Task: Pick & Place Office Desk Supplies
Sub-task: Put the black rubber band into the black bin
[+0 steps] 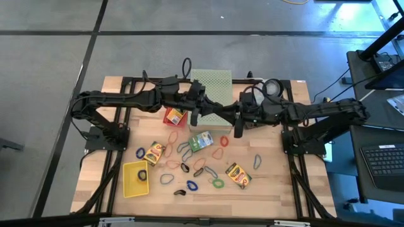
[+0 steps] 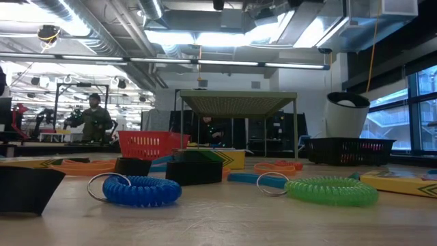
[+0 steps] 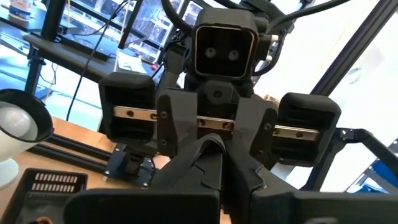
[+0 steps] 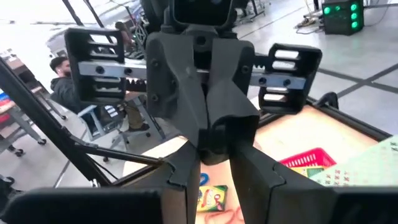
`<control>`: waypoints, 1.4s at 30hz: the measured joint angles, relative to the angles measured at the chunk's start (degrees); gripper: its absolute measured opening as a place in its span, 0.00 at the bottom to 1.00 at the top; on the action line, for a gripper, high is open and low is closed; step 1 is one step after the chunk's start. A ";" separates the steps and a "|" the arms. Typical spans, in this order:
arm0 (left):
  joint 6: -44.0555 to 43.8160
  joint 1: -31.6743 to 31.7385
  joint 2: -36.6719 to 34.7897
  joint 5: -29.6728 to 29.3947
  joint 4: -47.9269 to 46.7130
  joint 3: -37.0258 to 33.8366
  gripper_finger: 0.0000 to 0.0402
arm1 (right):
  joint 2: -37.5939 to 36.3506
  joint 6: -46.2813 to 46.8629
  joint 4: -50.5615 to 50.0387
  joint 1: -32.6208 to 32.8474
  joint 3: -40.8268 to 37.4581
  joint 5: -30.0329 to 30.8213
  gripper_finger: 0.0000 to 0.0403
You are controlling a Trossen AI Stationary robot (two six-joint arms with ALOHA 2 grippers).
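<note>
The office supplies lie scattered over the lower middle of the high view: coiled bands in blue (image 1: 192,185), green (image 1: 218,183) and orange (image 1: 224,141), and yellow-and-green card boxes (image 1: 238,174) lying flat, well apart from each other. Nothing among them is grasped yet, so the sorting looks barely begun. A yellow tray (image 1: 134,178) at lower left and a red basket (image 1: 174,116) near the centre probably serve as drop-off spots, which would explain why they stand at the edge of the scatter.

Above them, in the frame's centre, both arms meet nose to nose over the pale green perforated box (image 1: 211,82). The left gripper (image 1: 195,117) has its fingers pressed together and empty. The right gripper (image 1: 238,130) hangs with its fingers partly apart, a narrow gap between them and nothing in it. This looks like a pose in mid-movement.

The wooden table (image 1: 278,189) stands on a grey floor. In the low view, a bright workshop stretches behind, where a person (image 2: 93,117) stands at far left.
</note>
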 joint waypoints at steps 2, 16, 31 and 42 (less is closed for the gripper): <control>-0.04 -0.04 -0.07 0.20 0.19 0.00 0.00 | 0.25 0.23 0.49 -0.24 0.00 0.02 0.21; -0.88 -0.04 0.00 0.39 1.38 0.00 0.00 | 1.27 -0.91 1.45 -0.40 0.00 1.74 0.05; -2.54 0.26 -1.27 -1.34 1.60 0.00 0.09 | 0.03 0.78 1.92 -0.44 0.00 1.55 0.01; -5.77 2.28 -2.47 0.23 -0.08 0.72 0.35 | -2.03 0.97 0.49 -0.56 0.00 1.56 0.01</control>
